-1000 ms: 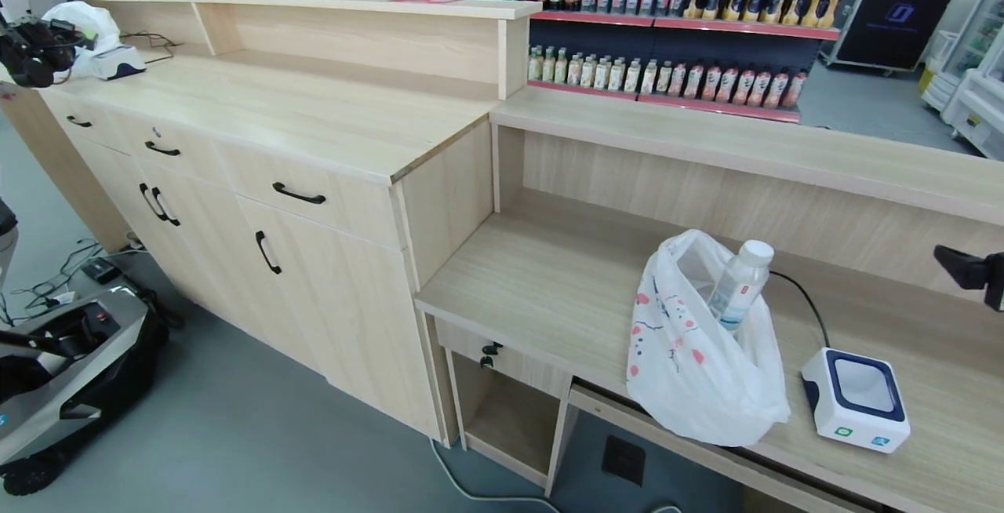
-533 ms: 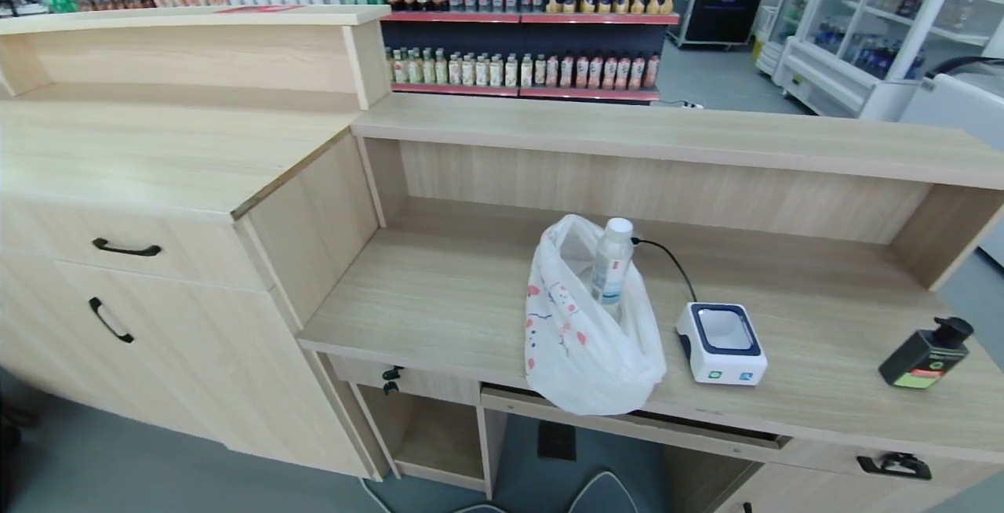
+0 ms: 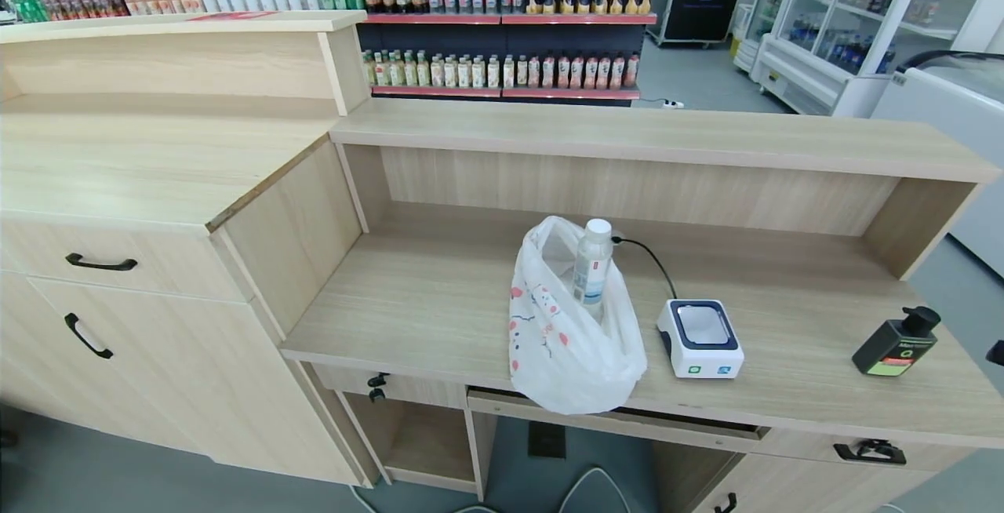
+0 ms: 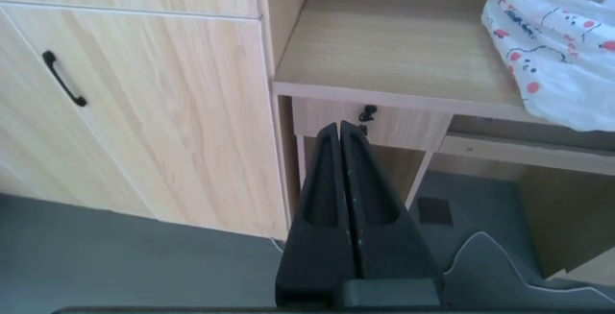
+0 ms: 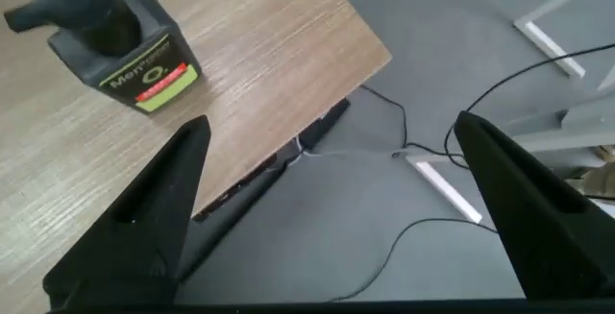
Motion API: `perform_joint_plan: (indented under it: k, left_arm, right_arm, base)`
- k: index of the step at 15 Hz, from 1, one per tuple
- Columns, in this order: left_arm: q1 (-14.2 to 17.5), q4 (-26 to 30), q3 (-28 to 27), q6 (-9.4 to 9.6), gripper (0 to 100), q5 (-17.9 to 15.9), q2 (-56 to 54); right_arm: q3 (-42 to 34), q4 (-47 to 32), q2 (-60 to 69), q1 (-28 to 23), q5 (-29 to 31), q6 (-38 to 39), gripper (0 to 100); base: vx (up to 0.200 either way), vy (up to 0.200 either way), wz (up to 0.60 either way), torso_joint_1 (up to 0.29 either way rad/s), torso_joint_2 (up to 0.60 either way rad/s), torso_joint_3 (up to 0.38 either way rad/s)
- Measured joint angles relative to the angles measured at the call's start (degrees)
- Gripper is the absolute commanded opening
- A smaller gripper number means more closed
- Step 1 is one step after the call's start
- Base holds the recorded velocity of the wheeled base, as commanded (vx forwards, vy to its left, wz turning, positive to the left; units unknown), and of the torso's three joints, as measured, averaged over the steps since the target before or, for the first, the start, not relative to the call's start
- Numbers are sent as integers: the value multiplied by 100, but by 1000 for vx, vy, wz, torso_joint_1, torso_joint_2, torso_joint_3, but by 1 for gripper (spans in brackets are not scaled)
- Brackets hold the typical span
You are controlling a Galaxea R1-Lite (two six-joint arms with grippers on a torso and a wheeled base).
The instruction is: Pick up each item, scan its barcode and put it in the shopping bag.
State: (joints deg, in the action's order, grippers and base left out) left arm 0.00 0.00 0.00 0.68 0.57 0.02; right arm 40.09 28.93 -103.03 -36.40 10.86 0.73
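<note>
Pale wooden counter; on it shopping bag, scanner, black pump bottle

**Pale wood-grain table, plastic goods, matt black claws**
The table looks like smooth, matt laminate with a fine grain. The shopping bag is thin, crinkled white plastic film, slightly see-through. The bottle is clear plastic with a white cap. The scanner is glossy white plastic with a shiny window. The pump bottle, left claw and right claw look like matt black plastic.
</note>
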Motion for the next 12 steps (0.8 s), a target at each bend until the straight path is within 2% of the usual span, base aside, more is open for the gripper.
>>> perform_joint_plan:
  k: [4,7,11,12]
  left_arm:
    - [0,0,0,2,0,0,0]
    - [0,0,0,0,0,0,0]
    - [0,0,0,2,0,2,0]
    - [0,0,0,0,0,2,0]
  right_arm:
    - [317,923,-747,-163,-328,-1176,100]
    - [408,1165,-1104,-350,-562,-2325,100]
    - [750,1207,-1486,-461,-1013,-2982,100]
    - [896,1207,-1585,-472,-1386,-3059,100]
  base:
    - [0,0,0,0,0,0]
    - [0,0,0,0,0,0]
    - [0,0,0,0,0,0]
    - [0,0,0,0,0,0]
